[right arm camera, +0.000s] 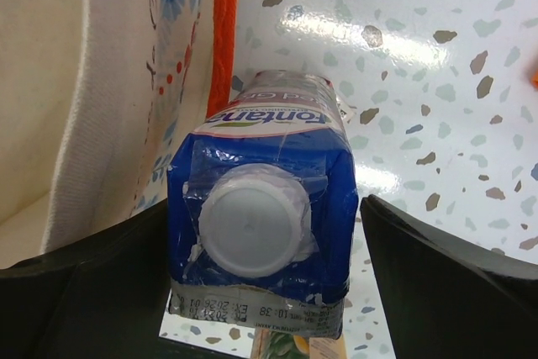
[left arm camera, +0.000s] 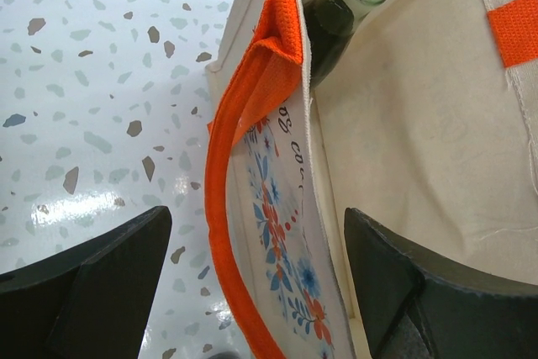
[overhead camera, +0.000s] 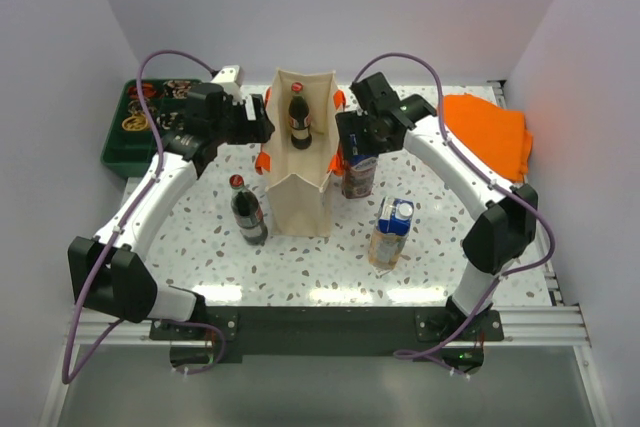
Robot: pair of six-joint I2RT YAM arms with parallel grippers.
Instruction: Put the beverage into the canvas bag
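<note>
Dead centre on the speckled white table [overhead camera: 300,265] stands the tall beige canvas bag [overhead camera: 300,185], upright and open at the top. There's already one glass cola bottle with a red cap [overhead camera: 299,119] sitting inside it, so I'd call the job partly done.

Looks like the next one up is the blue-topped drink carton [right arm camera: 262,176], which is on the table just beside the bag's right wall. The right gripper [right arm camera: 265,208] is directly over it, jaws spread wide with one on each side of the carton. A thin sliver of table shows next to one finger, so my guess is it hasn't clamped yet. The grab, the lift and the drop into the bag all look left to do.

The left gripper [left arm camera: 255,241] has its jaws wide too, straddling the bag's left wall and its orange handle [left arm camera: 252,107] without pinching them, as far as I can tell.

Outside the bag there's also a second dark cola bottle [overhead camera: 247,211] and a second carton [overhead camera: 390,232]. A folded orange cloth [overhead camera: 488,132] and a green tray [overhead camera: 122,147] are off to the sides.

Readable stuff:
- The red cap says Coca-Cola.
- The carton reads "Fontana", upside down from the wrist view.
- There's a stamped date code under the carton's white lid that I can only half make out.
- The bag has a floral print with script lettering, too cropped to read.
</note>
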